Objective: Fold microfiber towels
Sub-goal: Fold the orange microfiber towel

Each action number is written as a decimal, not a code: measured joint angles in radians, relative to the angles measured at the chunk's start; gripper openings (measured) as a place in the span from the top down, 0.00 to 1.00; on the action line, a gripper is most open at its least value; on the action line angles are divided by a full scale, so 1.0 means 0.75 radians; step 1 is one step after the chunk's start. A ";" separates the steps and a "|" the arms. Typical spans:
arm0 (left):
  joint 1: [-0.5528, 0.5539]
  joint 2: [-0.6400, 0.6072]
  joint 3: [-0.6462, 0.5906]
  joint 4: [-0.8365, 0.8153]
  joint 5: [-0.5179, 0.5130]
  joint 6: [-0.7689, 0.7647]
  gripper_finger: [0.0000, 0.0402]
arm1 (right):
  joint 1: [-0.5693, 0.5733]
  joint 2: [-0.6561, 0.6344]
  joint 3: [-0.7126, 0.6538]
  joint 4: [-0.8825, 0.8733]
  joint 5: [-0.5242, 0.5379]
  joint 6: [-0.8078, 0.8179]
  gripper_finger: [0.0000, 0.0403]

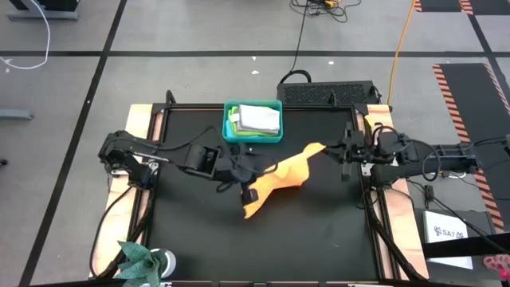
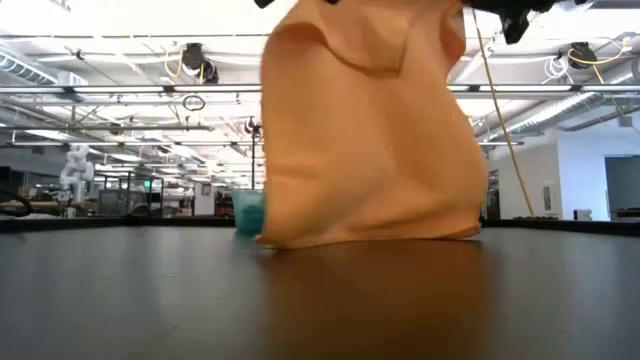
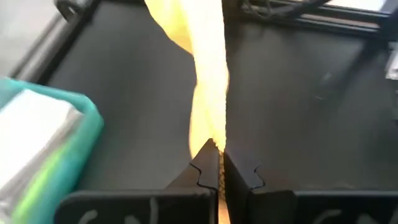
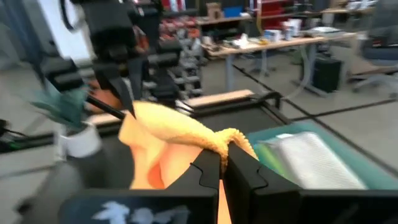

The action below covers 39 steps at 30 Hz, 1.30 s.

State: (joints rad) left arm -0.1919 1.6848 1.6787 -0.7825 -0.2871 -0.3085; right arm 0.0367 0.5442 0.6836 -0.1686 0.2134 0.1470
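a teal plastic bin (image 1: 229, 131) sits at the black table's (image 1: 319, 231) far edge; a small potted plant (image 1: 143, 263) stands at its near-left corner.

Bare black mat (image 1: 191, 231) toward the front; teal bin (image 1: 253, 137) at the far edge, hanging orange towel (image 1: 280, 177) mid-table.

Orange-yellow towel (image 2: 365, 140) hanging, lower edge touching dark table (image 2: 320, 300), teal bin (image 2: 247, 212) behind
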 joint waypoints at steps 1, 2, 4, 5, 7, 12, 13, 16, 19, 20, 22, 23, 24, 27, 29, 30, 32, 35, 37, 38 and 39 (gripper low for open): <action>0.020 0.000 0.000 0.014 -0.001 0.035 0.99 | -0.022 0.005 0.008 -0.022 0.000 -0.021 1.00; 0.040 -0.001 0.000 0.036 -0.002 0.066 0.99 | -0.046 0.011 0.016 -0.042 0.000 -0.042 1.00; 0.081 -0.002 0.000 0.083 -0.001 0.119 0.98 | -0.090 0.021 0.019 -0.071 0.001 -0.079 1.00; 0.103 -0.002 0.000 0.100 0.003 0.145 0.97 | -0.111 0.028 0.019 -0.081 -0.001 -0.102 1.00; 0.147 -0.003 0.001 0.117 0.029 0.198 0.96 | -0.155 0.041 0.019 -0.070 -0.002 -0.168 1.00; 0.254 -0.006 0.000 0.116 0.118 0.267 0.99 | -0.281 0.050 0.048 -0.040 -0.005 -0.304 1.00; 0.273 -0.006 0.000 0.116 0.128 0.274 0.99 | -0.303 0.051 0.066 -0.041 -0.007 -0.328 1.00; 0.324 -0.006 0.001 0.120 0.139 0.312 0.97 | -0.360 0.053 0.134 -0.064 -0.012 -0.414 1.00; 0.369 -0.014 0.001 0.130 0.150 0.356 0.97 | -0.402 0.067 0.213 -0.107 -0.016 -0.492 1.00; 0.384 -0.018 0.001 0.141 0.162 0.370 0.98 | -0.412 0.075 0.241 -0.134 -0.017 -0.511 1.00; 0.408 -0.020 0.003 0.162 0.196 0.380 0.99 | -0.427 0.090 0.289 -0.178 -0.019 -0.526 1.00; 0.417 -0.020 0.003 0.172 0.213 0.380 0.99 | -0.430 0.097 0.306 -0.212 -0.020 -0.526 1.00; 0.424 -0.020 0.003 0.178 0.225 0.379 0.98 | -0.432 0.105 0.320 -0.245 -0.032 -0.520 1.00; 0.437 -0.019 0.002 0.204 0.285 0.374 0.97 | -0.433 0.125 0.327 -0.331 -0.083 -0.459 1.00; 0.437 -0.019 0.002 0.193 0.343 0.360 0.98 | -0.433 0.139 0.323 -0.403 -0.113 -0.414 1.00; 0.434 -0.019 0.002 0.176 0.374 0.349 0.98 | -0.432 0.145 0.321 -0.445 -0.115 -0.389 1.00; 0.420 -0.019 0.002 0.127 0.423 0.323 0.99 | -0.431 0.156 0.319 -0.525 -0.134 -0.345 1.00; 0.387 -0.006 0.002 0.046 0.430 0.271 0.97 | -0.431 0.158 0.319 -0.581 -0.208 -0.287 1.00; 0.365 0.003 0.000 -0.018 0.430 0.254 0.97 | -0.430 0.158 0.319 -0.607 -0.269 -0.259 1.00; 0.353 0.014 -0.002 -0.028 0.430 0.246 0.97 | -0.430 0.159 0.319 -0.612 -0.294 -0.243 1.00; 0.342 0.022 -0.010 -0.033 0.430 0.242 0.98 | -0.431 0.159 0.319 -0.619 -0.316 -0.225 1.00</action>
State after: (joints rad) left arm 0.0645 1.7009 1.6710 -0.8072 0.0353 -0.1270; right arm -0.2863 0.6636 0.9226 -0.6332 -0.0236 -0.0220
